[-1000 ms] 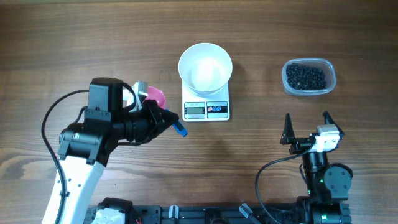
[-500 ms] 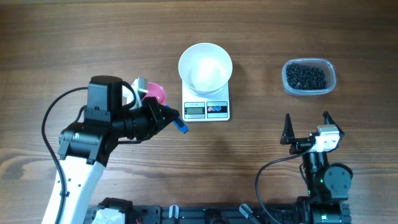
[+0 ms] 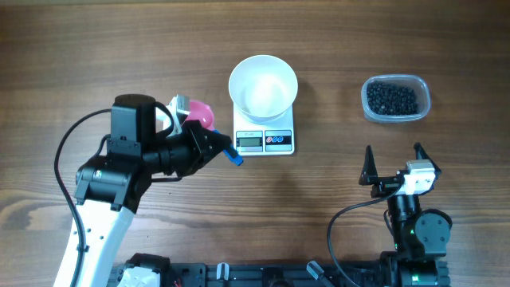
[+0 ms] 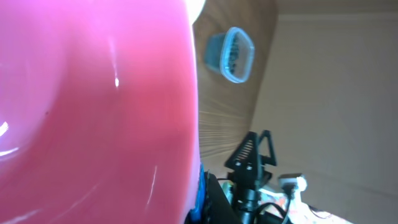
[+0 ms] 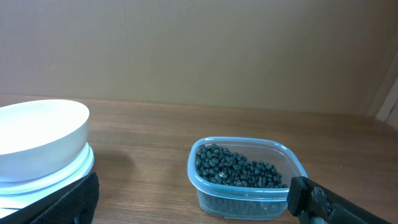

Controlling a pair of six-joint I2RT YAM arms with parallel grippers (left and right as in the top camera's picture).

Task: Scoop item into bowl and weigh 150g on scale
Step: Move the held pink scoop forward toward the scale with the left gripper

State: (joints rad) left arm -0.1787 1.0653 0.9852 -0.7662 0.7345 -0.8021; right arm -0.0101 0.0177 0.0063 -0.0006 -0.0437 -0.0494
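Observation:
The white bowl stands on the small white scale at the back middle, and it looks empty. The item, tiny black beads, fills a clear plastic tub at the back right. My left gripper hovers just left of the scale, shut on the blue handle of a pink scoop. That pink scoop fills most of the left wrist view. My right gripper stands open in front of the tub, with nothing between its fingers. From there the beads and the bowl lie ahead.
The tub and the right arm show past the scoop's edge in the left wrist view. Bare wooden table lies between the two arms. A black cable loops at the left arm's side.
The left gripper with the scoop has shifted slightly up and right, closer to the scale. The right arm has not moved.

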